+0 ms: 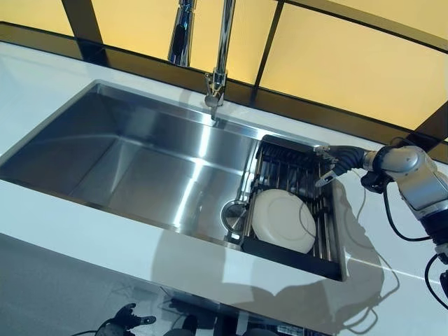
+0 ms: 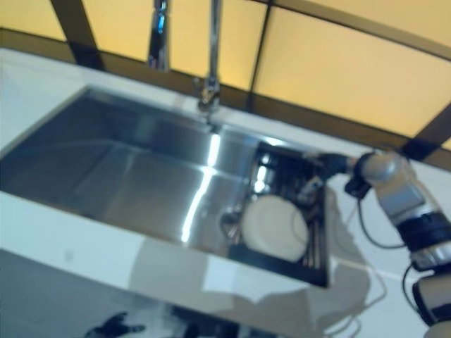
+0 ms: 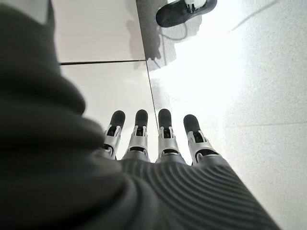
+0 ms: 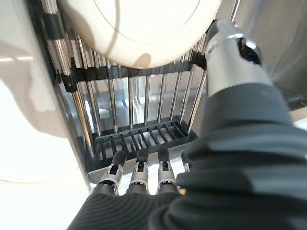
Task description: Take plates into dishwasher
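A white plate [image 1: 283,220] lies on a black roll-up drying rack [image 1: 329,238] over the right end of the steel sink [image 1: 140,168]. My right hand [image 1: 339,159] hovers over the far right end of the rack, beyond the plate, fingers straight and holding nothing. In the right wrist view the plate [image 4: 144,28] lies past the thumb [image 4: 230,57], and the fingers [image 4: 139,170] hang above the rack bars [image 4: 129,105]. My left hand [image 1: 126,318] hangs low below the counter edge; in the left wrist view its fingers [image 3: 153,134] are straight over the floor. No dishwasher shows.
A tall tap [image 1: 220,56] stands behind the sink with a second spout [image 1: 180,35] to its left. A round drain strainer [image 1: 234,210] sits in the sink next to the plate. White counter [image 1: 84,231] runs along the front and right [image 1: 392,280].
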Available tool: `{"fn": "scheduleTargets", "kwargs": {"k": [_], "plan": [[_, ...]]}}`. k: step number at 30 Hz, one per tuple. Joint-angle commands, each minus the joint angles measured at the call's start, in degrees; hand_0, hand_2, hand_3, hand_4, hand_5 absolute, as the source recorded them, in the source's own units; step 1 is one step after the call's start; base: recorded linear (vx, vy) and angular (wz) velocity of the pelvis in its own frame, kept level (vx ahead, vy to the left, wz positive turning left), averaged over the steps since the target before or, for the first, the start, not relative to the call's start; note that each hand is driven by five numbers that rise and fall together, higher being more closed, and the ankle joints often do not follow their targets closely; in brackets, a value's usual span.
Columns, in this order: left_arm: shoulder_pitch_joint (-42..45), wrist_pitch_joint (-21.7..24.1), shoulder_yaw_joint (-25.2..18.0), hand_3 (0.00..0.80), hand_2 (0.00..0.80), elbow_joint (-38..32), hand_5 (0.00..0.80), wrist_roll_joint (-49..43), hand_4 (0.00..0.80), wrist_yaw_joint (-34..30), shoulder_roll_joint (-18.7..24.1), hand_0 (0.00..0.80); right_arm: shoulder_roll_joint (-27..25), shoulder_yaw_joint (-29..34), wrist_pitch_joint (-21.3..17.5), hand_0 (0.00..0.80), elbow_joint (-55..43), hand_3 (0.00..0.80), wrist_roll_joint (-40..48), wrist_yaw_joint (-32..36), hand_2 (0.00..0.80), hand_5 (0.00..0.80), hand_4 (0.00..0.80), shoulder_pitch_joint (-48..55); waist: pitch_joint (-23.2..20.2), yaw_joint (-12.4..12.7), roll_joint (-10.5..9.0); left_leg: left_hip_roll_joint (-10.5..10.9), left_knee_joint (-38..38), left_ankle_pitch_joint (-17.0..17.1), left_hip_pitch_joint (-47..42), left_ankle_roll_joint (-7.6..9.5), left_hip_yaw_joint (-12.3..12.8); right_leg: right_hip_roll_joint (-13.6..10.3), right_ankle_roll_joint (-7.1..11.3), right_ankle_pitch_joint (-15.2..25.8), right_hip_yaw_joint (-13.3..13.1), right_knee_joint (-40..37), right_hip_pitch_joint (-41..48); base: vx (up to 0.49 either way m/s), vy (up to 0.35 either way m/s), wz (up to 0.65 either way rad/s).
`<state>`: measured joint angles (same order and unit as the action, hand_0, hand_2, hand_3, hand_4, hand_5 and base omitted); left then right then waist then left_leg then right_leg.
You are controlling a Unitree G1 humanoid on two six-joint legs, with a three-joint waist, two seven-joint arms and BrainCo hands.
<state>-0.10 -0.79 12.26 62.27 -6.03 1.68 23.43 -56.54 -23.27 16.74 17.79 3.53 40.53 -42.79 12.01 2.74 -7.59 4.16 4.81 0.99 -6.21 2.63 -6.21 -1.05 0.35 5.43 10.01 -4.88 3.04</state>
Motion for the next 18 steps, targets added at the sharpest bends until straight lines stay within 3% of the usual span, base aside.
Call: {"fn": "scheduleTargets", "kwargs": {"k": [1,18], "plan": [[-0.2,0.7,2.2,0.0,0.0,-2.1,0.0,-3.2,0.0,-1.1,0.9,0.0,-0.1,-3.9,1.0,0.0,3.9,0.0,1.0,2.4,0.0,0.0,0.0,-7.9,-2.0,3.0,1.03,-2.4,-0.6,-6.0,-3.4,0.42,7.1,-0.1,2.81,-4.8,2.8,6.7,-4.8,0.009,-0.015,0.09],[-2.1,0.9,5.8,0.0,0.0,-2.3,0.0,-2.0,0.0,-1.4,1.3,0.0,3.6,-8.3,1.2,0.0,14.4,0.0,1.8,3.5,0.0,0.0,0.0,-13.5,0.7,3.9,1.33,-2.5,-1.8,-6.1,-2.3,0.01,6.4,-0.2,1.97,-6.3,3.3,9.3,-6.4,0.025,-0.014,0.04]]}}
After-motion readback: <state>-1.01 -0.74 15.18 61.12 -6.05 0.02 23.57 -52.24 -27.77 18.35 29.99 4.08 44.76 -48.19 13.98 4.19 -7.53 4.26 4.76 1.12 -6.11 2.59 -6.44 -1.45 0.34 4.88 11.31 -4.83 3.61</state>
